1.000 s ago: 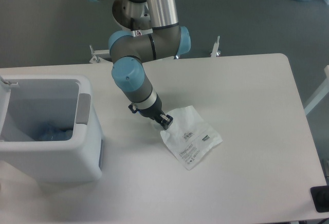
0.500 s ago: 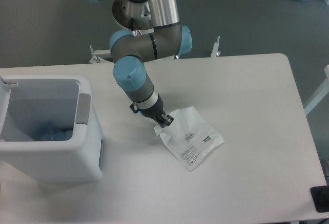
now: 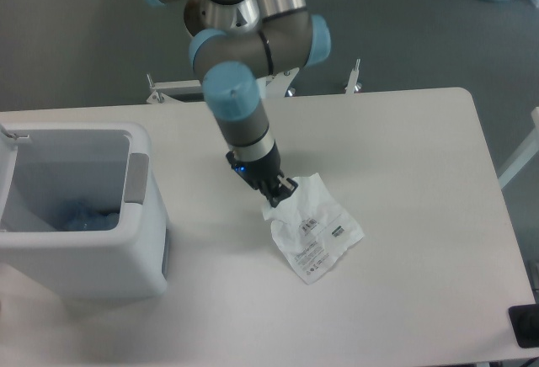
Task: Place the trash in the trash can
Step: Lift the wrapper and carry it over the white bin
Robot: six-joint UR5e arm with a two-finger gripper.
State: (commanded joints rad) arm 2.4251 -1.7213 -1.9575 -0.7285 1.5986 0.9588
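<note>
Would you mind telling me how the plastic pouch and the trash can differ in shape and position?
The flat white-translucent plastic pouch lies crumpled mid-table at the gripper; the large boxy white plastic trash can stands upright at the left edge. The pouch is thin and printed with a small label; the can is deep, rigid and open-topped, with bluish material inside. Both are whitish plastic.

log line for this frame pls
phase: grasping pouch | gripper: at upper-left edge of pouch, closure unclear | pouch: on table | trash can: left, bluish item inside

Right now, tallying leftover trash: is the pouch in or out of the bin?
Out: the flat white plastic pouch lies on the table, pincer at its corner.
</note>
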